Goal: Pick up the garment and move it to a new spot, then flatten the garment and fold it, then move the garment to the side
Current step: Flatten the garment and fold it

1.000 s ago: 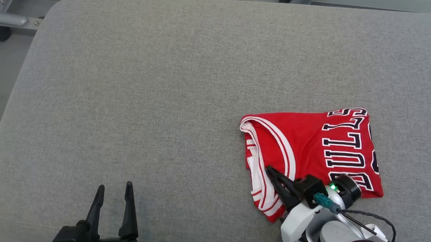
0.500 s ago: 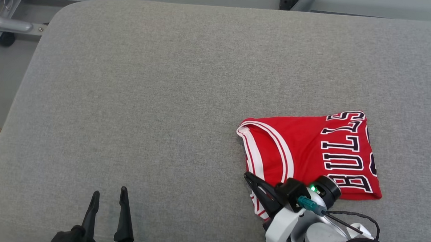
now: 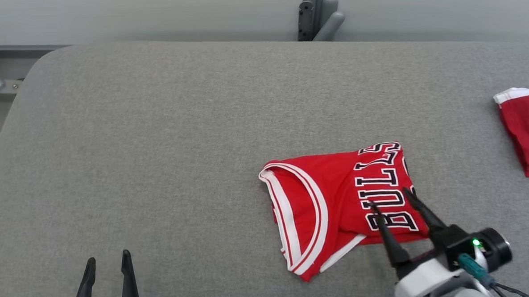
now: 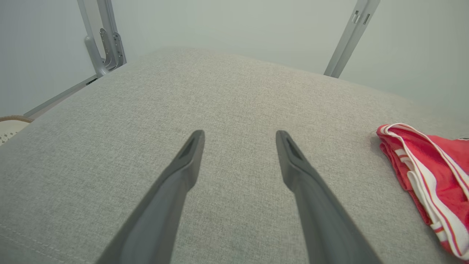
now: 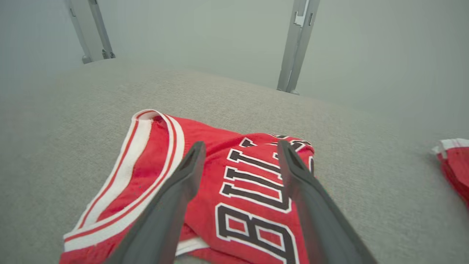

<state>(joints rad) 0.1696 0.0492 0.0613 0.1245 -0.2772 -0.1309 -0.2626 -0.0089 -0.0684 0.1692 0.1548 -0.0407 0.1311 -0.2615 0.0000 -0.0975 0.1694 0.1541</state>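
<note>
Red sleeveless basketball jersey (image 3: 333,199) with white-striped trim and black-and-white "BULLS" lettering, folded into a rough square and lying right of centre on a broad grey fabric-covered worktop (image 3: 157,140). Striped-trim opening turned toward the robot's left, lettering running down the fold's right side, a white-edged layer poking out along the near edge.

Right claw (image 3: 388,196) poised over the jersey's near right corner, two long dark fingers spread wide and pointing across the lettering, gripping nothing. From the right wrist view, printed letters plain in the gap between the fingers; contact between fingertips and cloth impossible to tell. Small green light (image 3: 475,243) glowing just behind the claw.

Left claw (image 3: 108,255) low at the near left of the worktop, well apart from the jersey, fingers likewise parted over bare grey fabric and holding nothing. From the left wrist view, the jersey's striped edge at far right.

Second red garment (image 3: 525,132) with a white hem at the worktop's right edge, well apart from the jersey. Grey metal post (image 3: 319,12) rising behind the worktop's far edge against a pale wall (image 3: 151,10).
</note>
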